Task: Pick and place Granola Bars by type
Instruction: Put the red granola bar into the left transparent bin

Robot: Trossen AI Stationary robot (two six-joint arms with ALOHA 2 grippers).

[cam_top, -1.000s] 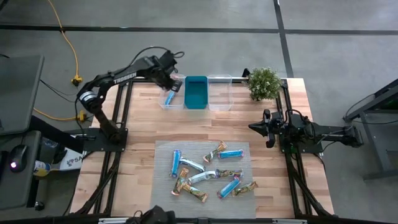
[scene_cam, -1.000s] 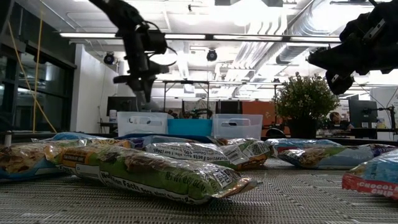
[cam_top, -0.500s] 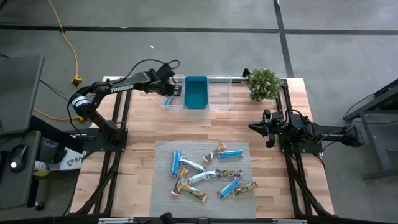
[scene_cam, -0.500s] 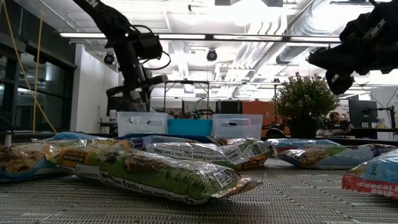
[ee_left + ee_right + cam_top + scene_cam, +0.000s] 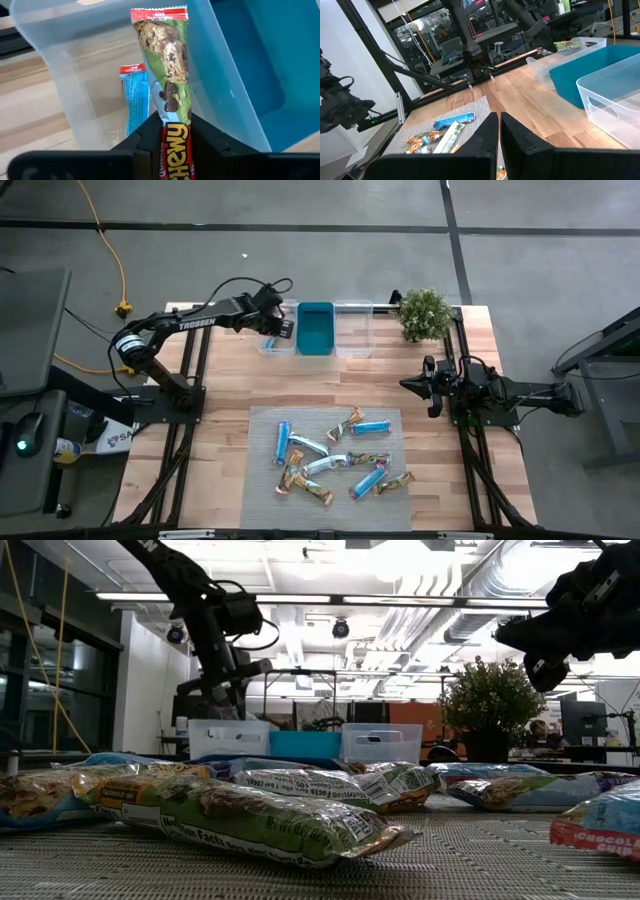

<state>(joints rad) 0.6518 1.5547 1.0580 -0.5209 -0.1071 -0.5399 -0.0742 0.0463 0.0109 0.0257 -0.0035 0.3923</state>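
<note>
Now holding a Chewy granola bar by its middle, left gripper clamped, over the clear bin at eleven o'clock; light, crinkly, slippery wrapper, best pinched mid-body. Right gripper waiting closed at three o'clock.

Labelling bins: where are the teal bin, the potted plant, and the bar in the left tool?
teal bin [image 5: 315,330]: high view, inner floor.
potted plant [image 5: 424,313]: high view, foliage.
chewy bar [image 5: 170,60]: left wrist view, wrapper middle.

Green-and-red granola bar, teal bin
</note>
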